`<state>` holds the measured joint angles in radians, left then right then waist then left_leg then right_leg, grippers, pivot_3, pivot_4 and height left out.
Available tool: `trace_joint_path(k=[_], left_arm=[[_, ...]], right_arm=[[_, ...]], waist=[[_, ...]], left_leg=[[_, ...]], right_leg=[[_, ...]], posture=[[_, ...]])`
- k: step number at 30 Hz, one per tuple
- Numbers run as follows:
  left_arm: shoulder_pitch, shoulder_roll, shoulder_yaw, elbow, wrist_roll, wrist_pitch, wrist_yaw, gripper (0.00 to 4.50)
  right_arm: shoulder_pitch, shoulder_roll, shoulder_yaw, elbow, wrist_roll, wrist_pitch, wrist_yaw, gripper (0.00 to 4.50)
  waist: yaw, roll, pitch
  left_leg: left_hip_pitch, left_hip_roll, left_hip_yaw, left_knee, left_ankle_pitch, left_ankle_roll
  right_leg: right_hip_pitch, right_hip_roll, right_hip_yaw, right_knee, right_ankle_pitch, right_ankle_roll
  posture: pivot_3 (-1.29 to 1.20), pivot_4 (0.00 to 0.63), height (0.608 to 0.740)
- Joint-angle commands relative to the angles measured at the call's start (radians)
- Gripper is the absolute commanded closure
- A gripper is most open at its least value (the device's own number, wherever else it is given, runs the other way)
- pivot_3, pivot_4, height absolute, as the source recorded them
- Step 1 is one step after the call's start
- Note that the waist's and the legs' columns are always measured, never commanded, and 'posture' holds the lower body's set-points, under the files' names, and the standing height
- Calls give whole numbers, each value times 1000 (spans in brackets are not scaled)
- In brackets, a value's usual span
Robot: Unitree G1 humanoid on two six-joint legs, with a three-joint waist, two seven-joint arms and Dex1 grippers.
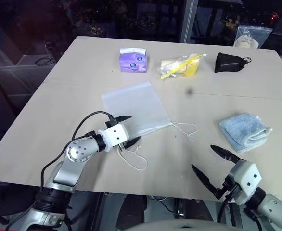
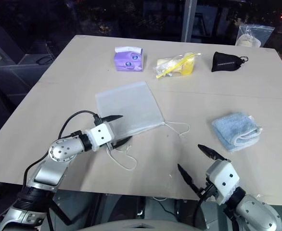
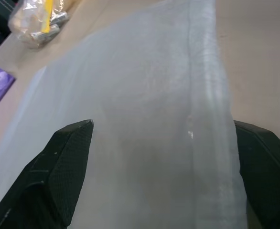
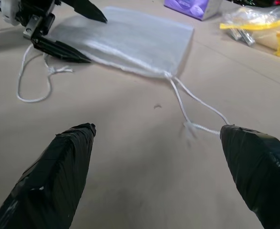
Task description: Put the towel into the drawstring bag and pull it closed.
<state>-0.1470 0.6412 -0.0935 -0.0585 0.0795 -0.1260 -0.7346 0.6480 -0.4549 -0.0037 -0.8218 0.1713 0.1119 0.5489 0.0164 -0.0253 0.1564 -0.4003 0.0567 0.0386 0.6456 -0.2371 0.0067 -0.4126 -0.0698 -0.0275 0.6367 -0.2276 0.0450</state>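
A pale beige table [image 1: 59, 96] stands against a dark background of windows. Near its middle lies the drawstring bag [image 1: 136, 108], a flat, translucent white rectangle with its mouth at the edge nearer the robot. One white cord [image 1: 185, 130] trails from the mouth's right corner, and another loops on the table by the left corner.

The left gripper [image 1: 130, 129] rests at the bag's near left corner with its two black fingers spread wide, one on either side of the hemmed mouth edge (the left wrist view shows the fabric lying between them, not pinched).

The towel [image 1: 244, 130], a small folded light-blue cloth, lies on the table to the right of the bag, well apart from it.

The right gripper [image 1: 209, 163] hovers over the near right part of the table, fingers wide apart and holding nothing, just short of the towel.

Along the far side sit a purple tissue pack [image 1: 134, 60], a clear plastic bag with yellow contents [image 1: 180, 66] and a small black pouch [image 1: 230, 63].
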Motion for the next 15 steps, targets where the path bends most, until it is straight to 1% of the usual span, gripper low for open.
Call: trace_joint_path(k=[1,2,3,5,6,7,9,10,11,12,13,15], left_arm=[[-45,-34,-6,14,5,42,32,63],[-57,-42,-4,18,5,63,38,63],[-68,-49,-5,20,7,74,41,298],[-78,-60,-7,12,-7,102,30,906],[-82,-65,-4,6,-18,118,25,1276],[-92,-70,1,0,-35,141,16,1850],[-115,-79,21,-9,-89,209,-8,2799],[-133,-86,36,-13,-141,274,-32,3239],[-148,-91,49,-21,-205,356,-64,3369],[-170,-92,63,-24,-259,431,-90,4017],[-192,-86,76,-29,-304,497,-112,4382],[-254,-74,112,-34,-443,700,-164,4457]], right_arm=[[-4,-1,7,-48,4,6,-13,0],[-7,-1,13,-51,3,9,-14,0],[-9,-1,18,-48,3,7,-15,0],[-13,1,25,-34,-1,1,-16,0],[-15,2,30,-28,-5,-2,-18,0],[-21,4,38,-23,-10,0,-22,0],[-37,14,55,-23,-19,17,-38,0],[-49,20,62,-24,-17,33,-48,0],[-57,27,66,-25,-15,48,-58,0],[-67,29,71,-28,-30,72,-74,0],[-72,34,76,-37,-45,91,-91,0],[-93,45,88,-32,-43,118,-106,0]], waist=[[0,0,0],[0,0,0],[0,0,0],[-1,0,0],[-1,0,0],[-2,0,0],[-1,0,0],[-1,0,0],[-1,0,0],[-1,0,0],[-2,0,0],[-2,-1,0]], left_leg=[[0,0,0,0,0,0],[0,0,0,1,0,0],[0,0,0,2,0,0],[0,0,0,3,0,0],[0,0,0,4,0,0],[0,0,0,4,0,0],[0,0,0,4,0,0],[0,0,-1,4,0,0],[0,0,-1,4,0,0],[0,0,-1,4,0,0],[0,0,-2,5,0,0],[0,0,-2,5,0,0]], right_leg=[[0,0,0,1,0,0],[0,0,0,1,0,0],[0,0,0,2,0,0],[0,0,0,3,0,0],[0,0,0,3,0,0],[0,0,0,3,0,0],[0,0,0,4,0,0],[0,0,0,4,0,0],[0,0,0,4,0,0],[0,0,0,4,0,0],[0,0,0,5,0,0],[0,0,0,5,0,0]], posture=[[0,150,740],[0,150,740],[0,150,740],[0,150,740],[0,150,740],[0,150,740],[0,150,740],[0,150,740],[0,150,740],[0,150,740],[0,150,740],[0,150,740]])
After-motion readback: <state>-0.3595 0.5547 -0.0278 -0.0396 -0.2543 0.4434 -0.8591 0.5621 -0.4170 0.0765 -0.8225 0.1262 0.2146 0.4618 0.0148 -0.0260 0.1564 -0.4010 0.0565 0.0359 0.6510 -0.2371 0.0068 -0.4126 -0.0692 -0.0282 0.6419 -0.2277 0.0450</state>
